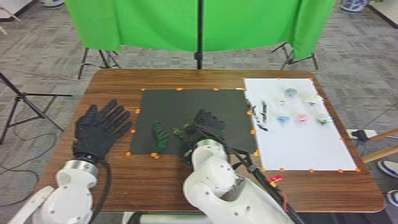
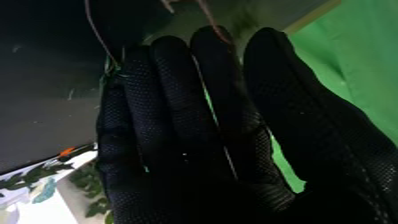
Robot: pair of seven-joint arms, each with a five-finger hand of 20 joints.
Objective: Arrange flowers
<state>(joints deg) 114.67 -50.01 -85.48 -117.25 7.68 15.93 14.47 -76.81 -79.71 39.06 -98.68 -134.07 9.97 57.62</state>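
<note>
Right hand (image 1: pixel 210 122) was over the black mat (image 1: pixel 182 102), fingers straight and close together, uncurled. Leafy green sprig (image 1: pixel 160 136) lay near it, just to its left. Judged light, flexible, leaves easily bent; gentle pinch low on the stem seemed best.

In the head view we look from above the near side, forward and down over the whole bench (image 1: pixel 120 182), from its near edge to the green cloth (image 1: pixel 151 25) beyond the far one. In the right wrist view we look from the right arm's wrist along the right hand (image 1: pixel 209 122), very close to its glove. Both views share that hand, part of the black mat (image 1: pixel 191 102), part of the white sheet (image 1: pixel 284 142) on the right and some green cloth.
</note>
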